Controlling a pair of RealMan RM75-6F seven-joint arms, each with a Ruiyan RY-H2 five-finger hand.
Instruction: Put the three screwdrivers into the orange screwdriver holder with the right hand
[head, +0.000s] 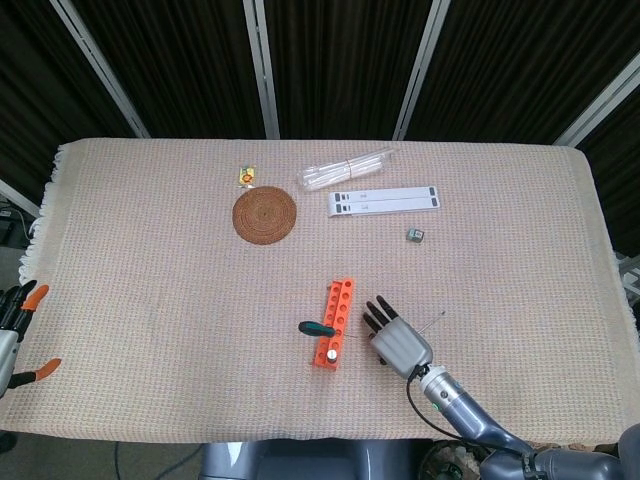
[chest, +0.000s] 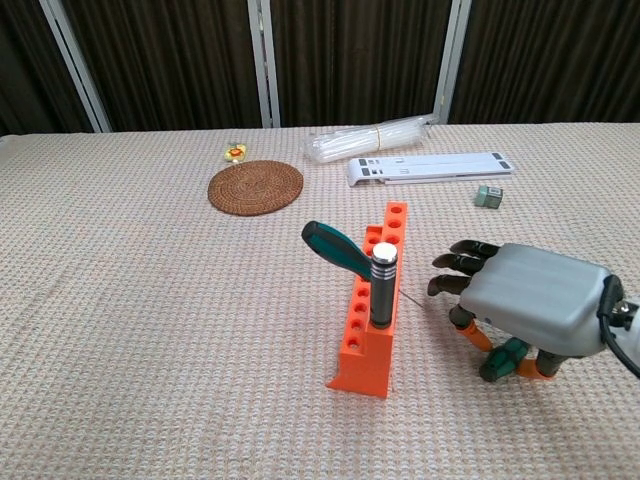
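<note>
The orange screwdriver holder (head: 337, 318) (chest: 374, 312) stands in the front middle of the table. A green-handled screwdriver (head: 318, 327) (chest: 338, 247) leans out of it to the left. A black screwdriver with a silver cap (head: 331, 354) (chest: 382, 286) stands upright in its near end. Just right of the holder, my right hand (head: 398, 340) (chest: 528, 304) lies palm down, low over the cloth. It grips the third screwdriver, whose green handle (chest: 503, 358) shows beneath the hand and whose thin shaft (head: 435, 318) pokes out to the right. My left hand (head: 14, 328) hangs off the table's left edge, holding nothing.
At the back lie a round woven coaster (head: 265, 215) (chest: 256, 186), a small yellow item (head: 245, 176), a bundle of clear tubes (head: 345, 168) (chest: 372, 138), a white strip (head: 385, 201) (chest: 430, 167) and a small grey cube (head: 416, 234) (chest: 489, 195).
</note>
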